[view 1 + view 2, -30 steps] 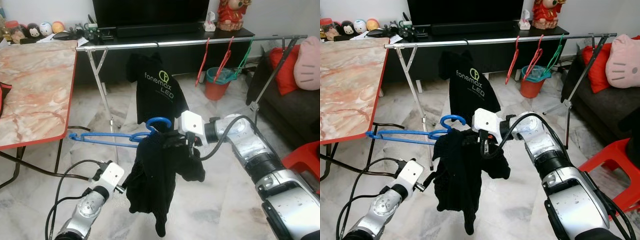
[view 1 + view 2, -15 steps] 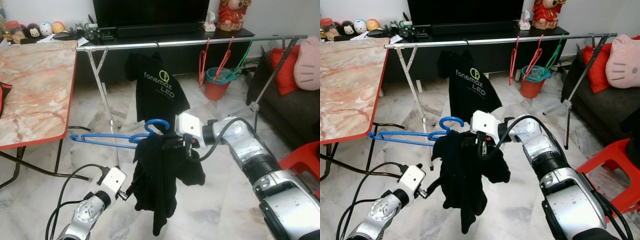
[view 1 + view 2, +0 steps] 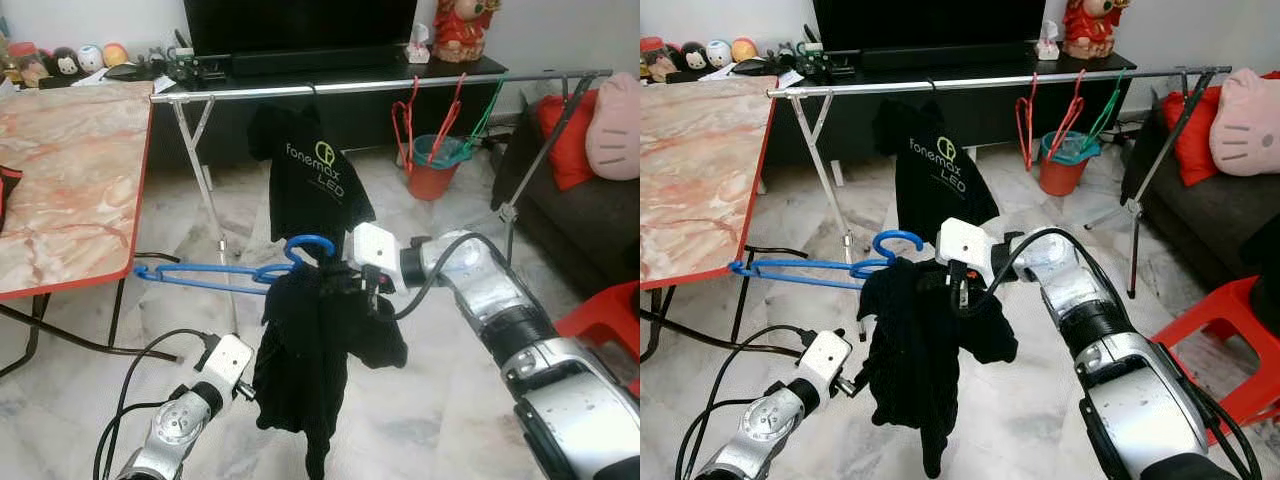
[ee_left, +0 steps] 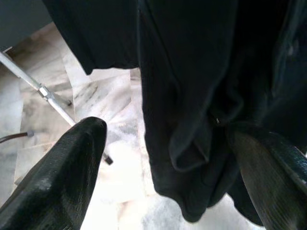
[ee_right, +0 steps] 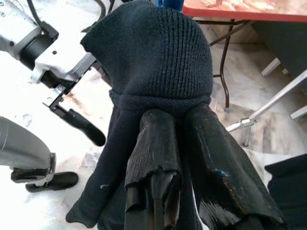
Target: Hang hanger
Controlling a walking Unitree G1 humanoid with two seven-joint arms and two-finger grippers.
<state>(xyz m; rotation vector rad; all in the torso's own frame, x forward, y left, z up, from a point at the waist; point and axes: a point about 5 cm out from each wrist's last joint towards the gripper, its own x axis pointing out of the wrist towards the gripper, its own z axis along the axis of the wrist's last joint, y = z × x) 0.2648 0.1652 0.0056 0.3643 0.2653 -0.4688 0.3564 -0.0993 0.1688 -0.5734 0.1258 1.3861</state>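
centre of frame: right gripper (image 3: 362, 292) pinched on black garment (image 3: 320, 355) draped over blue hanger (image 3: 235, 272). left gripper (image 4: 163, 182) spread, low beside cloth. advice: lift hook level, clear of drying rail (image 3: 380, 86), then lower on.

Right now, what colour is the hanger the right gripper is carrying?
Blue hanger, clearest in the left eye view.

Home living room. Black TV (image 3: 300, 25) on low dark TV console (image 3: 330, 105) at 12 o'clock; figurines (image 3: 80, 57) at 11. Marble-pattern folding surface (image 3: 70, 180) at 9. Dark sofa (image 3: 590, 215) with cushions at 3. Metal clothes rack (image 3: 380, 87) across middle, marble-tile floor (image 3: 430, 400).
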